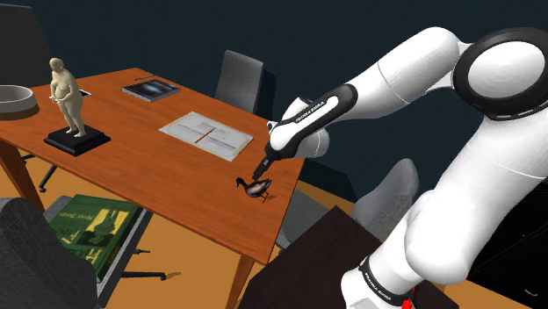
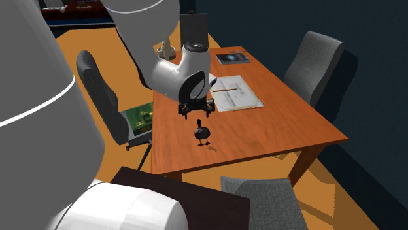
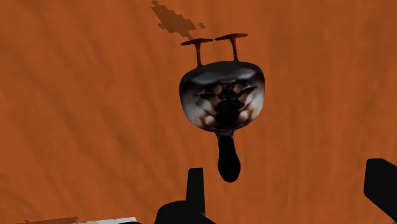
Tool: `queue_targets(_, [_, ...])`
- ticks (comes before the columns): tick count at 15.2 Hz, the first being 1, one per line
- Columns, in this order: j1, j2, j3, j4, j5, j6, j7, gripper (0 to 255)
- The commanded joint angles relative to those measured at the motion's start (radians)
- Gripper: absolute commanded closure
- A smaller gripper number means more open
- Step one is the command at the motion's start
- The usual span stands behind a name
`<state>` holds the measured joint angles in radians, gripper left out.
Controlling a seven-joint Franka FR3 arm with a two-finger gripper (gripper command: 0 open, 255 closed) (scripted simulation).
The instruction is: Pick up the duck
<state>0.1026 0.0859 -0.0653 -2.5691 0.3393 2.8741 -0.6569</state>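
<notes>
Since the duck (image 3: 222, 95) below the gripper (image 3: 288, 184) hasn't been grabbed yet, the fingers (image 3: 195, 188) are held spread wide, presumably so its body can be straddled.

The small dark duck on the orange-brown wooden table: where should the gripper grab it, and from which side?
Probably its rounded body, from straight above: the small dark duck stands upright on thin legs, and the open black gripper hangs over it.

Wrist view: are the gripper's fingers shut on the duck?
No, the gripper is open, its black fingers standing apart and touching no part of the duck.
</notes>
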Motion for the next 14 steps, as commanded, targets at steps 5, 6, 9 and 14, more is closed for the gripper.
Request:
queue_targets(5, [-0.103, 0.282, 0.137, 0.175, 0.199, 0.153, -0.247, 0])
queue_targets(6, [-0.115, 0.303, 0.150, 0.190, 0.202, 0.163, -0.257, 0])
queue_targets(9, [-0.145, 0.348, 0.184, 0.203, 0.220, 0.198, -0.281, 0])
queue_targets(14, [-0.187, 0.419, 0.231, 0.226, 0.238, 0.251, -0.314, 0])
